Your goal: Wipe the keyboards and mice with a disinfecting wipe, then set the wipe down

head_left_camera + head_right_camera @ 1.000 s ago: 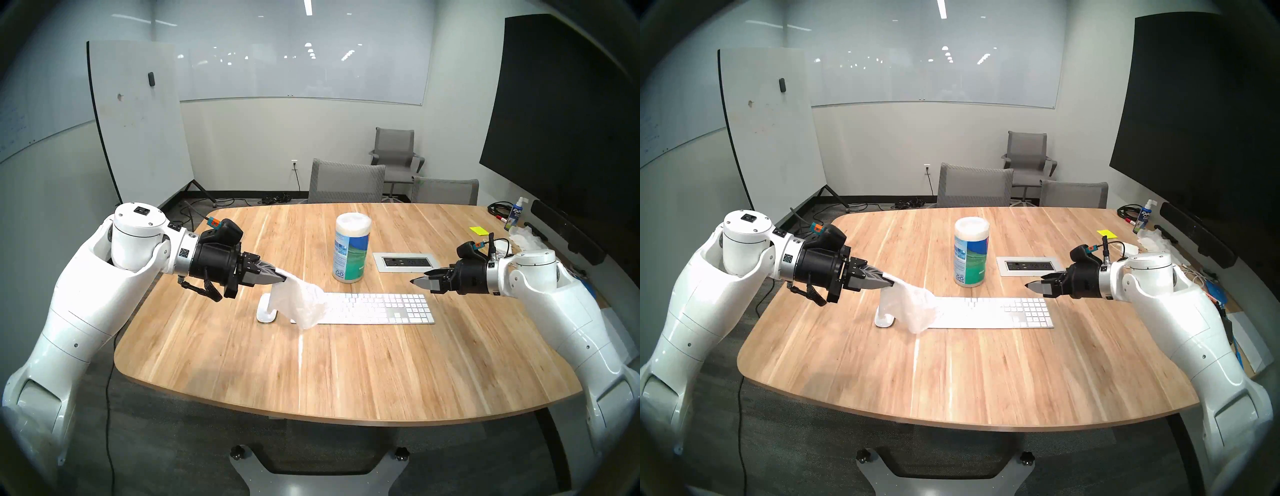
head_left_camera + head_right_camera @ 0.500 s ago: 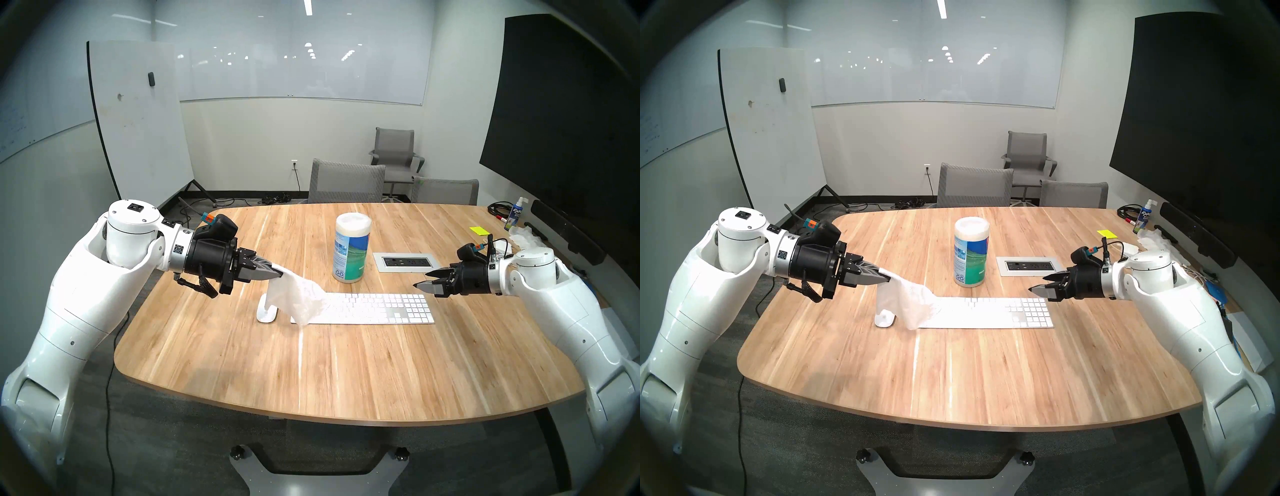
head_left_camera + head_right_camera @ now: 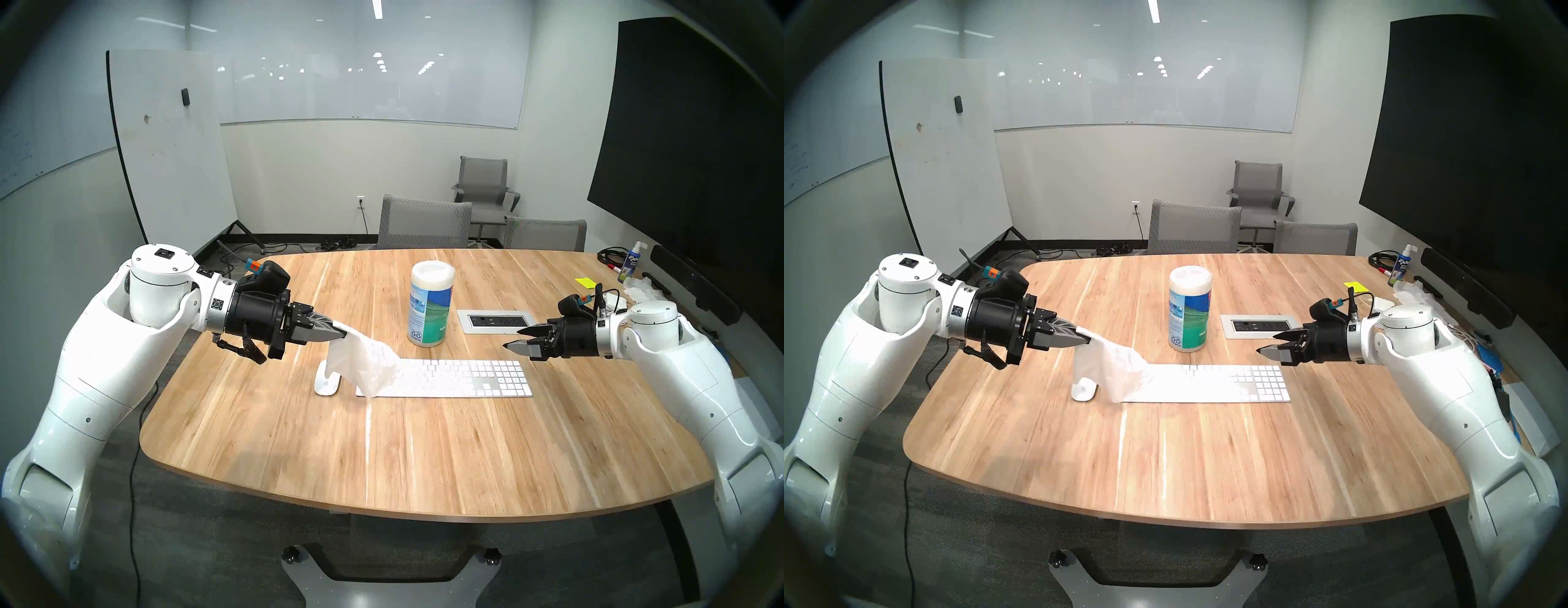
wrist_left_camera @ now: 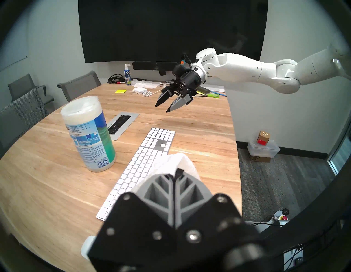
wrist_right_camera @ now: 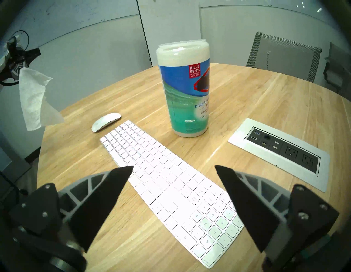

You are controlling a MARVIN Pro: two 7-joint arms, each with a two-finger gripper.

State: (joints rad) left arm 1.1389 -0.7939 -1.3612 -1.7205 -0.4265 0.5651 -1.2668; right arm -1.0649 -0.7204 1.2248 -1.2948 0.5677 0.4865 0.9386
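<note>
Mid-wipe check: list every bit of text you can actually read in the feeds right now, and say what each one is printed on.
"KILLS 99.9% OF VIRUSES & BACTERIA": red patch on the wipes canister.
"DISINFECT", cut off at the label's edge: same canister.
"BLEACH FREE": small tag low on that label.
"enter" and number-pad digits: keyboard.
"EXPO": spray bottle; its lower lines are blurred.
Canister's back-label fine print: too small to read.

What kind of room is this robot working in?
Most likely an office meeting room: a large wooden conference table, grey mesh office chairs behind it, a big dark wall screen, and whiteboards along the walls.
</note>
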